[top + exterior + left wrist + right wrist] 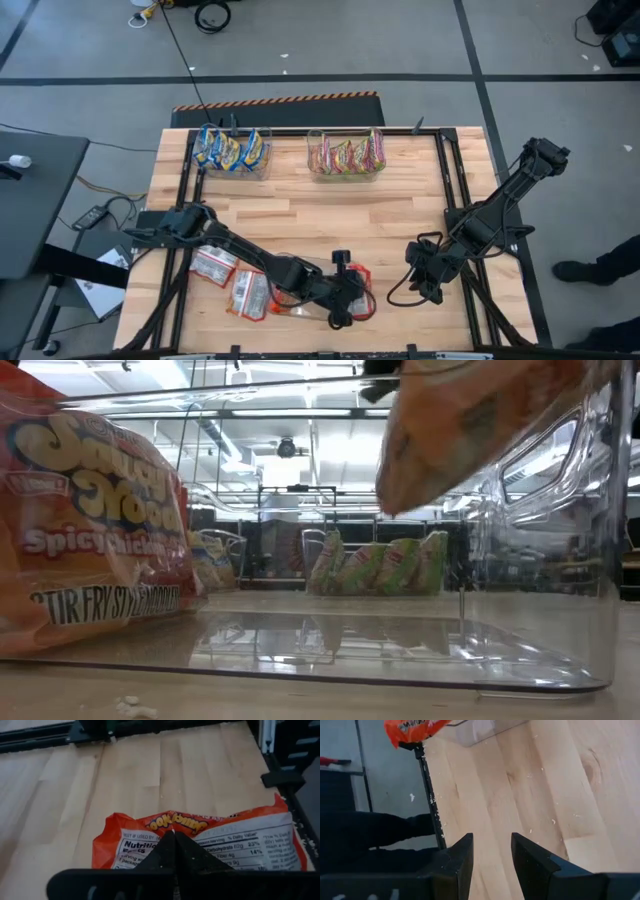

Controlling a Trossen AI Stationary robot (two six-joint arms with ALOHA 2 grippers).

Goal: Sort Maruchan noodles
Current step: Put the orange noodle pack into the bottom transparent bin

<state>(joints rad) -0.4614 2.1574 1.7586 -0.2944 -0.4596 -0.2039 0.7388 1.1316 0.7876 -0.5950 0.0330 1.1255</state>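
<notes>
The left gripper [173, 851] pinches a crinkly orange plastic ramen packet [235, 837] above smooth wood planks [150, 775]. The right gripper [491, 852] hangs empty, its flat fingers apart.

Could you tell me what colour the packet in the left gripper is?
Orange-red packet, clearest in the left wrist view.

One camera hangs overhead, looking straight down on the table [330, 225]. Another sits at tabletop height, close behind a clear bin [560, 560]. Each wrist camera peers forward past its jaws; both catch the orange packet [200, 840].
</notes>
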